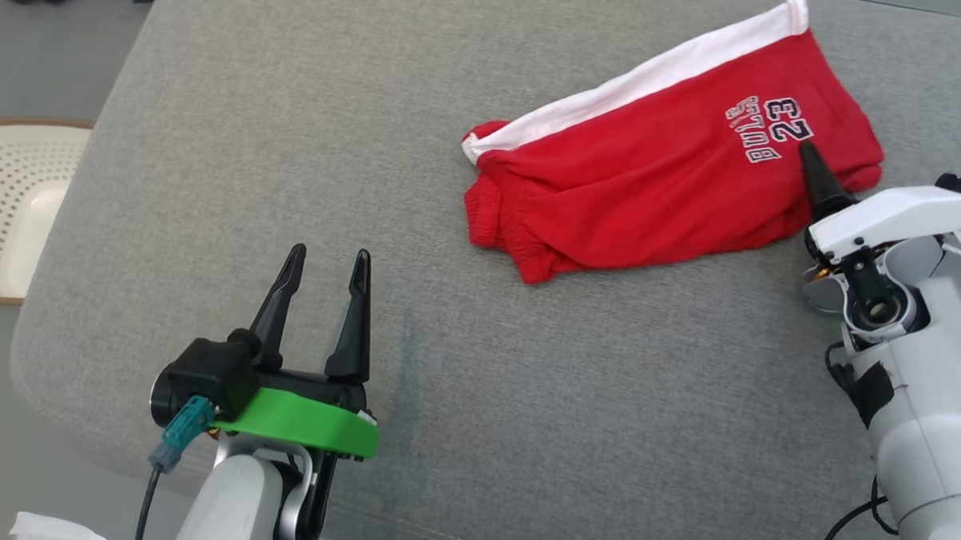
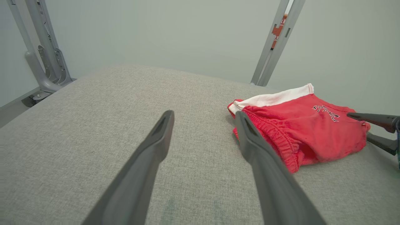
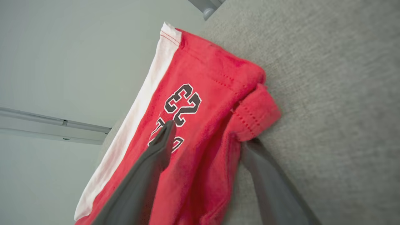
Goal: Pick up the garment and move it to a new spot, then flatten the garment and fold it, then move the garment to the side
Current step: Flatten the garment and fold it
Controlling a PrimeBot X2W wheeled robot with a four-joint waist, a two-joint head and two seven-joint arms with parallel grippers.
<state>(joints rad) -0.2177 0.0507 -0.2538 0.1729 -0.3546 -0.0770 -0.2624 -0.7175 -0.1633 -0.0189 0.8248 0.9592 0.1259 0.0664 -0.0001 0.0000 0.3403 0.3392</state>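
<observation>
We read print [image 1: 765,130] on red garment [image 1: 659,188] as "BULLS 23"; white stripe [image 1: 655,68] ran along one edge. Garment lay rumpled on grey fabric-covered tabletop [image 1: 524,399], far right side. Right claw [image 3: 207,134] was spread astride its hem, one finger over print, other tucked under fold. Left claw [image 1: 327,257] was spread above bare fabric, well apart from garment. Behind were pale wall and grey metal posts [image 2: 275,47]; cream perforated object [image 1: 11,198] sat off left edge

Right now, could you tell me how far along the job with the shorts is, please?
Done: nothing I can confirm; the shorts lie rumpled on the grey cushion. In hand: the right gripper is open around their printed corner. The left gripper is open over bare cushion. Left: lift, move, flatten, fold, set aside.
</observation>
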